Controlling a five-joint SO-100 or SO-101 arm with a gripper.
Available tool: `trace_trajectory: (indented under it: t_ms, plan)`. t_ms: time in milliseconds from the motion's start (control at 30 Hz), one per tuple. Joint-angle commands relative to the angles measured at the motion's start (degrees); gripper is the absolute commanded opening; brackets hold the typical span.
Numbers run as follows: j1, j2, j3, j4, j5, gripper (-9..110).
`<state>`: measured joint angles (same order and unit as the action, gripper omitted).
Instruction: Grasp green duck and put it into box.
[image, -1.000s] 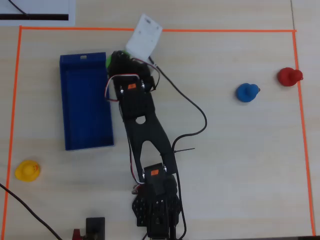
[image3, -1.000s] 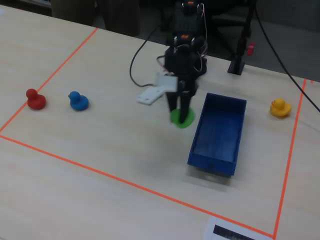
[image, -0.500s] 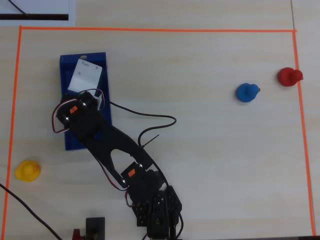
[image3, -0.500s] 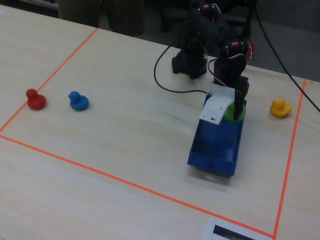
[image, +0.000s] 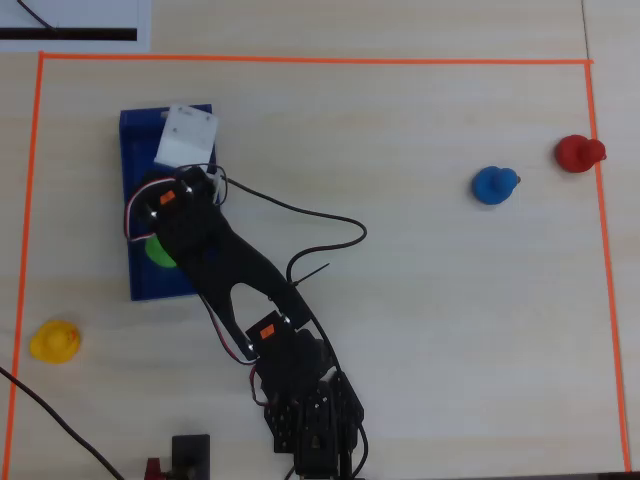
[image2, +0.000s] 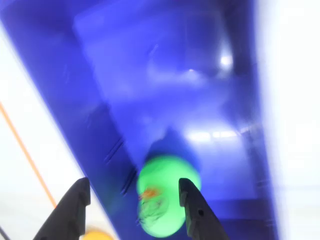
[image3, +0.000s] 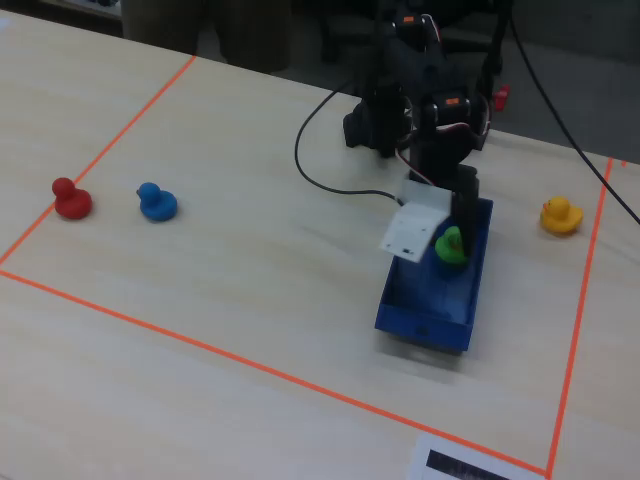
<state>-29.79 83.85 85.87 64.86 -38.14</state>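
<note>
The green duck (image2: 162, 200) lies inside the dark blue box (image2: 200, 100), near its left wall in the wrist view. It also shows in the overhead view (image: 157, 251) and the fixed view (image3: 450, 244). My gripper (image2: 133, 182) hangs just above the box with the jaws wide apart. The duck sits between them, close to the right finger (image2: 192, 210), and the left finger (image2: 72, 207) is outside the box wall. In the overhead view the arm covers much of the box (image: 135, 150) and the gripper (image: 168, 222). In the fixed view the gripper (image3: 452, 232) stands over the box (image3: 425, 320).
A yellow duck (image: 55, 341) (image3: 560, 215) sits outside the box near the orange tape border (image: 300, 60). A blue duck (image: 494, 185) (image3: 156, 202) and a red duck (image: 578, 153) (image3: 70, 198) sit far across the table. A black cable (image: 320, 225) loops beside the arm.
</note>
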Motion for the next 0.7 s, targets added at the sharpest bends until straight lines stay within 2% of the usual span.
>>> trace_trajectory:
  t_ms: [0,100,400,500,567,667]
  plan:
    - [5.80,8.26,-3.34,0.79,-3.34,14]
    - [9.49,17.05,1.93,-4.48,-6.42,0]
    - [22.24,52.12,45.79,-40.43,-24.35,0]
    - [25.84,62.05,63.54,-56.16,-28.83,0]
    - [27.51,67.59,72.25,-61.08,-31.46,0]
    - [29.62,76.29,81.12,-61.79,-33.05,0]
